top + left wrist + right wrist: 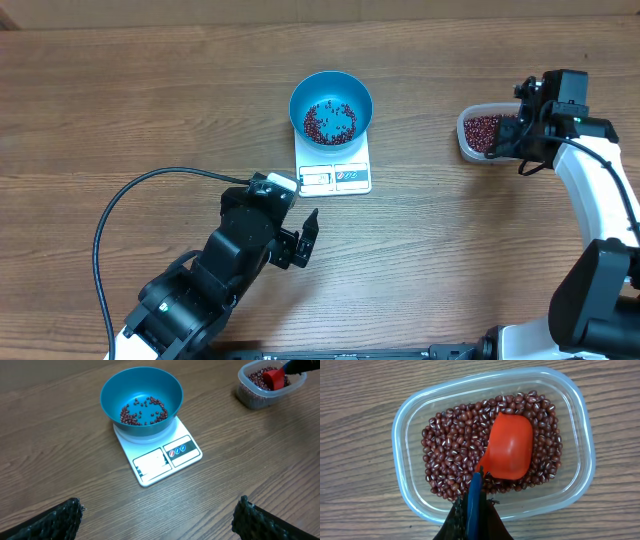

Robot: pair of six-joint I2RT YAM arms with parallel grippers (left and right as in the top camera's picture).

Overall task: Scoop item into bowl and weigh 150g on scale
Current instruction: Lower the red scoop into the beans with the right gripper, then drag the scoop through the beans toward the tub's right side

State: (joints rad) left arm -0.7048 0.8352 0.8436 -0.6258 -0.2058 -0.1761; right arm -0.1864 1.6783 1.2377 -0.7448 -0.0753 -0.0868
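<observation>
The wooden table [150,100] is carrying everything. The left arm [220,270] is held well above the near-left part of it, angled toward the middle, with a black cable [120,200] looping out behind it. The left gripper [303,240] is hanging with its jaws spread wide and holding nothing, just short of the scale. The right arm [600,190] is reaching up along the right edge and bending inward, and the right gripper [508,142] is hovering over the near rim of the tub, clamped on the scoop's blue handle. The white scale [335,178] is sitting at the centre with its display and buttons facing the robot, and the blue bowl [305,95] is standing upright on its far half. The clear tub [580,460] is sitting well apart to the right. Inside it the scoop [510,452] is resting with its red cup open side down on the beans [455,455] — a deep layer covering the tub's floor. A thinner, scattered layer of beans is lying in the bottom of the bowl. Only the right wrist view is showing the blue handle pinched between the fingers, while the left wrist view alone is showing the 3 round scale buttons clearly — the display's reading is not legible in any view.
</observation>
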